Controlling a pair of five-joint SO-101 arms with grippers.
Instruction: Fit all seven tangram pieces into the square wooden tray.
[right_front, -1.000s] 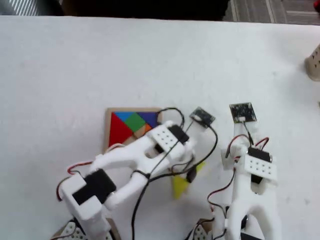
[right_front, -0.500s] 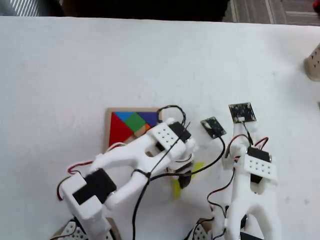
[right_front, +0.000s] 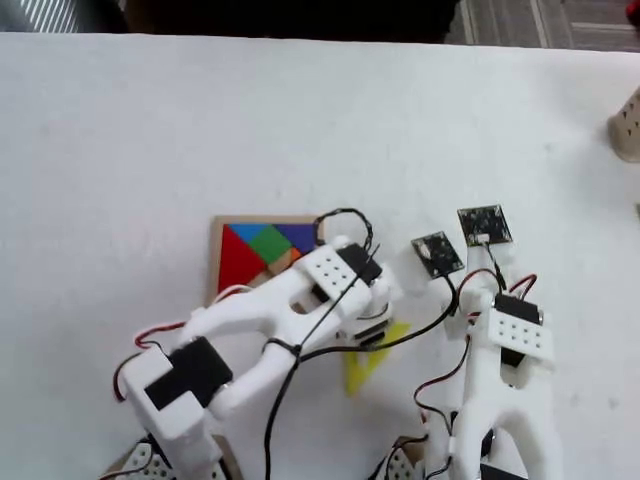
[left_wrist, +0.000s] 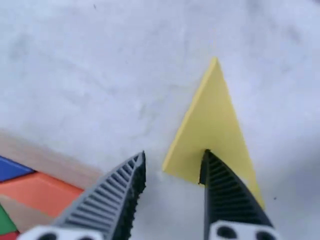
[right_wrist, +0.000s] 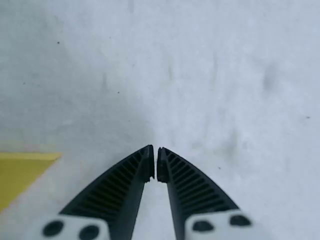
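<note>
The square wooden tray (right_front: 217, 232) holds red (right_front: 238, 260), green (right_front: 270, 243), blue (right_front: 293, 235) and orange pieces; my left arm (right_front: 300, 295) covers its near right part. A yellow triangle (right_front: 372, 356) lies flat on the white table to the tray's right. In the left wrist view my left gripper (left_wrist: 171, 162) is open, one fingertip (left_wrist: 209, 162) resting at the edge of the yellow triangle (left_wrist: 215, 120), the other on bare table beside the tray's corner (left_wrist: 55, 162). My right gripper (right_wrist: 155, 156) is shut with nothing in it, over bare table, the yellow triangle (right_wrist: 20, 170) off to its side.
My right arm (right_front: 508, 340) stands just right of the yellow triangle, and the two wrist camera boards (right_front: 437, 255) nearly meet. Black cables loop over the left arm. A beige object (right_front: 628, 125) sits at the table's right edge. The far half of the table is open white surface.
My left wrist has turned, swinging its camera board to the right towards the right arm, and more of the yellow triangle shows. The right arm has kept still.
</note>
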